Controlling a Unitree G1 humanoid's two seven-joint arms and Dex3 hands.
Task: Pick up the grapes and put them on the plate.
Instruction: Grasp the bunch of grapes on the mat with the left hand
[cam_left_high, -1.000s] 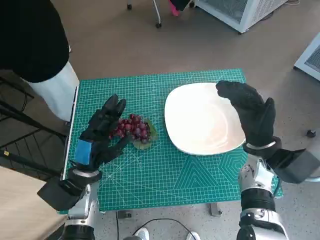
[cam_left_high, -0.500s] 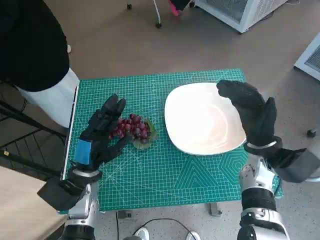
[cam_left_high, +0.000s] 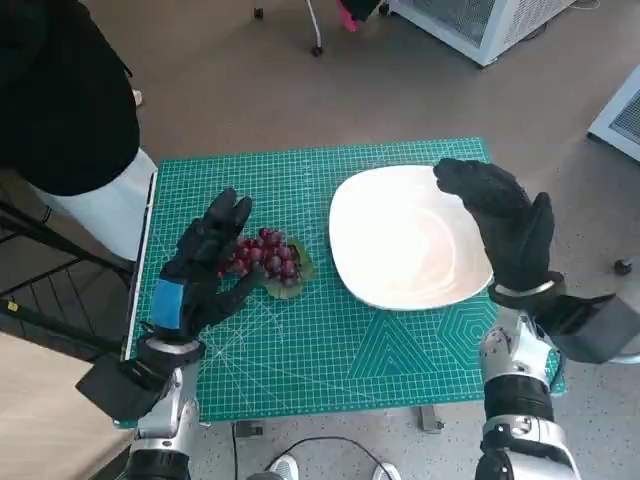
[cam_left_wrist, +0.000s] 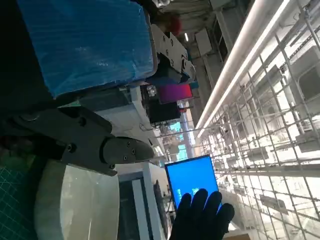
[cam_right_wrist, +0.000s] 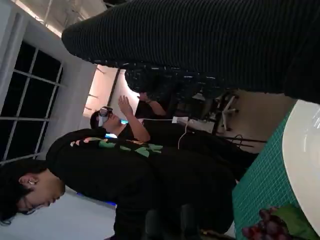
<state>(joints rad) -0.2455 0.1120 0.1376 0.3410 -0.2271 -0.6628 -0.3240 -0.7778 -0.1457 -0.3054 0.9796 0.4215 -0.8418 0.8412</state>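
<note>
Grapes are lying on the green mat, left of the white plate, which is sitting bare, so I am judging nothing delivered yet. I am holding the left hand spread well above the bunch's level, grasping nothing. I am hovering the right hand, fingers apart, over the plate's far edge. Grasp, lift and placement remain.

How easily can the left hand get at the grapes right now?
Not easily yet: it points upward and must turn down first. The left hand is open well above the grapes' level, its fingers already over the bunch's near edge, and nothing lies between them. The plate and the right hand sit well off to the other side.
</note>
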